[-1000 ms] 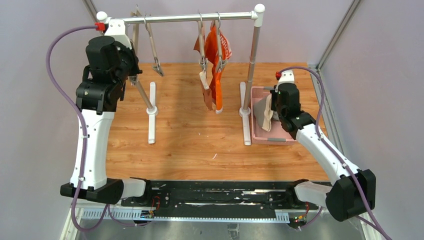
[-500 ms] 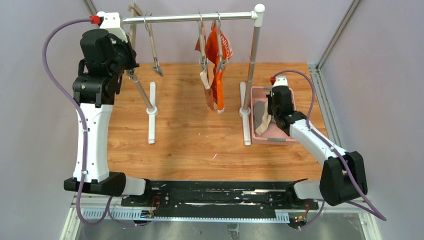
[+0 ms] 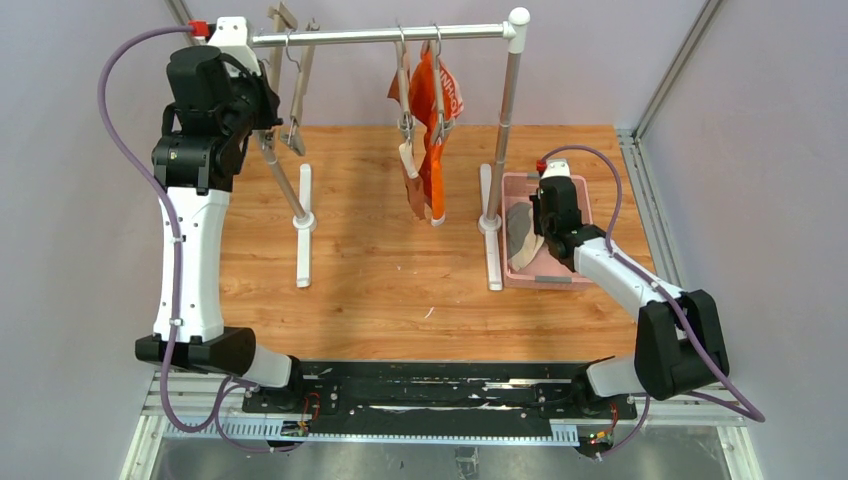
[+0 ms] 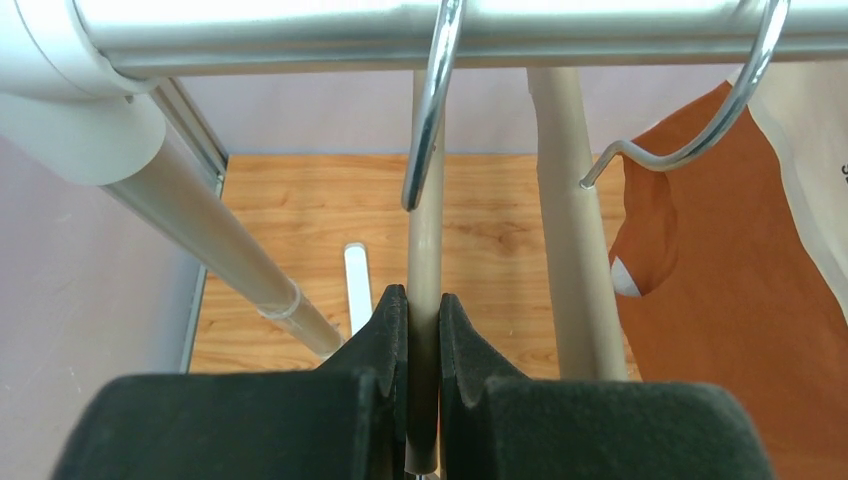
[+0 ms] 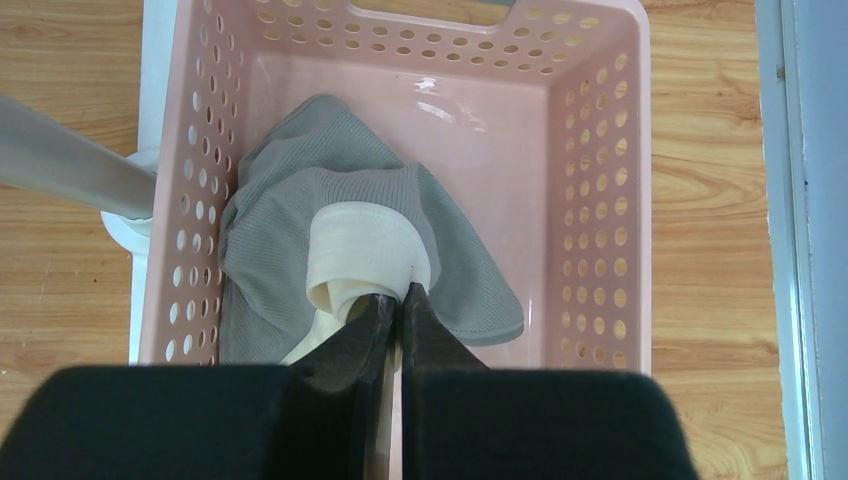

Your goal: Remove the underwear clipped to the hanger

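My left gripper (image 4: 424,310) is shut on the beige bar of an empty hanger (image 4: 425,230) that hooks over the metal rail (image 3: 380,37). In the top view the left gripper (image 3: 268,118) is high at the rail's left end. The rust-brown briefs (image 3: 412,190) and the orange briefs (image 3: 440,110) hang clipped to two hangers near the rail's right end. My right gripper (image 5: 397,300) is shut on the cream waistband of the grey-beige briefs (image 5: 300,210), which lie in the pink basket (image 5: 600,200).
The rack's two white feet (image 3: 303,225) stand on the wooden table. Its right post (image 3: 505,120) is just left of the basket (image 3: 545,278). Orange-brown cloth (image 4: 730,300) fills the right of the left wrist view. Grey walls close both sides.
My right gripper has lowered the grey-beige briefs into the pink basket. My left gripper has moved the empty hanger a little toward the back.
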`<state>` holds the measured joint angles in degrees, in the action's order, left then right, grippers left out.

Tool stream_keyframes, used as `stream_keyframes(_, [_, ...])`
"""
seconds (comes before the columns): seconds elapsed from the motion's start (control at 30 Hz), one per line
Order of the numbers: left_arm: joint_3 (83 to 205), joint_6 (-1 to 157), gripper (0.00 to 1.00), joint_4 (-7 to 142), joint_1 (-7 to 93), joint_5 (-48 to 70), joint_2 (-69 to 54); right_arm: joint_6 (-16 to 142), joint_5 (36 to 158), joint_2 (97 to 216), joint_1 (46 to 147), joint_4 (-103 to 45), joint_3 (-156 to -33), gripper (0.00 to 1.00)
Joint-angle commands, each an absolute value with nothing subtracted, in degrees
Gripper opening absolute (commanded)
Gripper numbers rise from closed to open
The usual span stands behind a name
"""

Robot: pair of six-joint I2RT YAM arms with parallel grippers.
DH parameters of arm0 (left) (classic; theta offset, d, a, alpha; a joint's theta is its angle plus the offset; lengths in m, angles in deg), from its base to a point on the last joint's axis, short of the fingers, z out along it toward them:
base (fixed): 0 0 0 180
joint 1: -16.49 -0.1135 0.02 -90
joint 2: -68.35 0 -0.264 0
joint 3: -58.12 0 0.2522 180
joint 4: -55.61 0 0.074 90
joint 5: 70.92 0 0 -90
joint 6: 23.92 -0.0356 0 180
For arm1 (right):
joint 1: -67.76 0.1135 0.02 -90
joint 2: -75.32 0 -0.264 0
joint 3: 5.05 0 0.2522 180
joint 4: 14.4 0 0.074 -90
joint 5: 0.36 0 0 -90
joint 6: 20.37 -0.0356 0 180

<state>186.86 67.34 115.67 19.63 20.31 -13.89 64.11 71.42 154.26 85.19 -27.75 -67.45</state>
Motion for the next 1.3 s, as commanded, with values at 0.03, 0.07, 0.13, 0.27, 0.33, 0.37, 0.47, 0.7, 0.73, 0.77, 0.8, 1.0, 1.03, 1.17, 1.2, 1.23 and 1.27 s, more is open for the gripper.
stream_keyframes(0.03, [191.5,66.1,0.0,114.8,18.6,19.2,-15.3,64.5,70.9,154.9,84.0,-26.1,-66.7,0.01])
stream_keyframes(0.07, [191.9,66.1,0.0,115.0,18.5,19.3,-15.6,64.4,71.0,155.1,84.0,-26.0,-66.7,0.01])
stream_keyframes(0.13, [192.8,66.1,0.0,115.1,18.3,19.5,-16.1,64.4,71.1,155.5,84.0,-26.1,-66.8,0.01])
stream_keyframes(0.27, [193.1,66.3,0.06,115.9,18.3,20.9,-17.1,63.9,71.4,156.1,84.0,-26.6,-66.9,0.01])
stream_keyframes(0.33, [192.8,66.1,0.08,116.2,18.3,21.4,-17.3,63.8,71.4,156.3,84.1,-26.8,-66.7,0.01])
stream_keyframes(0.37, [192.6,66.1,0.09,116.3,18.2,21.6,-17.3,63.7,71.4,156.4,84.1,-26.9,-66.7,0.01])
stream_keyframes(0.47, [192.1,66.1,0.14,116.7,18.2,21.8,-17.0,63.6,71.5,156.9,84.1,-28.1,-67.4,0.05])
stream_keyframes(0.7, [190.2,66.0,0.23,115.2,18.2,23.9,-13.6,63.6,71.8,155.8,84.1,-30.2,-68.9,0.64])
stream_keyframes(0.73, [190.0,65.8,0.29,114.9,18.2,24.0,-13.0,63.7,71.7,155.4,84.1,-30.3,-69.1,0.67])
stream_keyframes(0.77, [190.0,65.7,0.32,114.8,18.2,24.1,-12.5,63.8,71.6,155.0,84.1,-30.6,-69.1,0.68])
stream_keyframes(0.8, [190.0,65.6,0.33,114.8,18.2,24.2,-12.0,63.9,71.6,154.5,84.1,-30.9,-69.2,0.69])
stream_keyframes(1.0, [188.9,64.7,0.37,113.9,18.1,25.9,-7.4,64.7,71.8,150.6,84.2,-32.3,-69.5,0.71])
stream_keyframes(1.03, [188.8,64.5,0.37,113.8,18.2,26.3,-6.5,64.9,72.0,150.0,84.2,-32.5,-69.6,0.71])
stream_keyframes(1.17, [188.9,64.2,0.37,113.7,18.2,27.3,-3.3,65.4,72.4,147.0,84.2,-34.1,-70.0,0.72])
stream_keyframes(1.2, [189.1,64.3,0.37,113.8,18.2,27.1,-2.5,65.5,72.4,146.0,84.3,-34.5,-70.2,0.72])
stream_keyframes(1.23, [189.2,64.3,0.37,114.1,18.2,26.9,-1.9,65.5,72.5,145.0,84.3,-34.9,-70.2,0.72])
stream_keyframes(1.27, [189.2,64.5,0.37,114.1,18.2,26.2,-1.2,65.7,72.5,143.8,84.3,-35.2,-70.2,0.72])
